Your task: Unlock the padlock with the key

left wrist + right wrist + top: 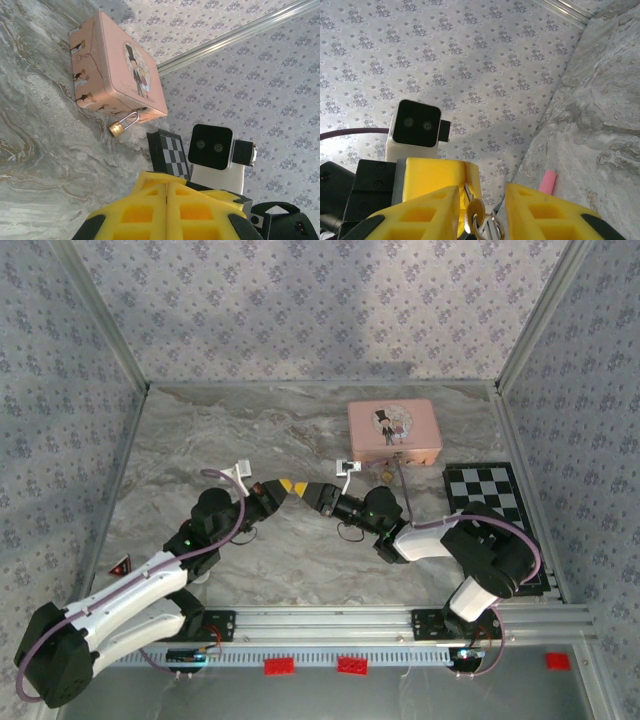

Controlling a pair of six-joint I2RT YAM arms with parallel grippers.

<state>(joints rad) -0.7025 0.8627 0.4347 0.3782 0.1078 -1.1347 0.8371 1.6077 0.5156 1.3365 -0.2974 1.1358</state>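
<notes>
Tabletop (300,560) from my overhead feed is grey with swirling marble veins, boxed in on three sides by walls (300,300) papered in a pale blue-grey floral repeat, with bare metal rails at the corners. A ribbed metal rail (340,622) runs along the near edge. Below it sit three red tags (352,665), any print on them too small for me to read.

Far left, a red warning triangle (120,565) is on the tabletop beside the left arm; I can't make out its symbol. The left gripper (292,486) sits mid-table, its yellow fingers pressed flat together. In the right wrist feed the key (475,209) appears pinched at its tip, a ring (487,225) dangling from it. Facing it nose to nose, the right gripper (318,490) has its fingers partly open, one on each side of the key and touching neither.

Further right, toward the back wall, a pink tin (395,430) lies flat, its lid showing a cartoon figure in a top hat beside a second figure. I see no lettering I can read. The padlock (117,129) lies on the table against the tin's front edge, its silver shackle seemingly hooked through the tin's clasp, well apart from both grippers. Near the right wall lies a black-and-white checkerboard (488,495).
</notes>
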